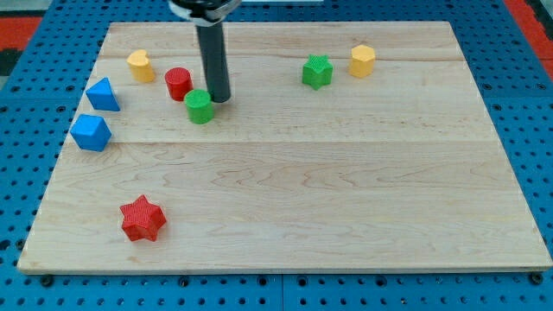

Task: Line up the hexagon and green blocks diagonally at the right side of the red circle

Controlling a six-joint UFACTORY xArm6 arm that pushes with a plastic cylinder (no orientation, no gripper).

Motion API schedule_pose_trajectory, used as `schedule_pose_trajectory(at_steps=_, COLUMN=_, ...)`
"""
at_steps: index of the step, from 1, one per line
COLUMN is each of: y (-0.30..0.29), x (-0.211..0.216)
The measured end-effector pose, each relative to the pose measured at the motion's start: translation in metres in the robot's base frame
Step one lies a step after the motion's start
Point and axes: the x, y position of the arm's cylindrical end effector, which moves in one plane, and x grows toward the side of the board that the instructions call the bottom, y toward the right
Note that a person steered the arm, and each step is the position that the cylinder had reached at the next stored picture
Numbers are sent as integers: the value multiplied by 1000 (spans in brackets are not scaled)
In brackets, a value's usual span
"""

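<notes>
The red circle block [179, 83] stands at the view's upper left. A green round block [200, 106] sits just below and right of it, almost touching. My tip [218, 98] rests right against the green round block's upper right side. A green star block [317, 72] sits at the upper right of centre. The yellow hexagon block [362, 60] stands just right of the green star.
A yellow rounded block [140, 66] lies left of the red circle. Two blue blocks [103, 94] [91, 132] sit near the board's left edge. A red star block [143, 218] lies at the lower left. The wooden board [346, 199] rests on a blue pegboard.
</notes>
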Motion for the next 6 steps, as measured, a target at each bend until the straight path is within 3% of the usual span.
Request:
schedule_pose_trajectory(at_steps=1, y=-13, x=22)
schedule_pose_trajectory(at_steps=2, y=24, x=23)
schedule_pose_trajectory(at_steps=3, y=141, x=10)
schedule_pose_trajectory(at_steps=4, y=221, x=-33)
schedule_pose_trajectory(at_steps=6, y=155, x=-60)
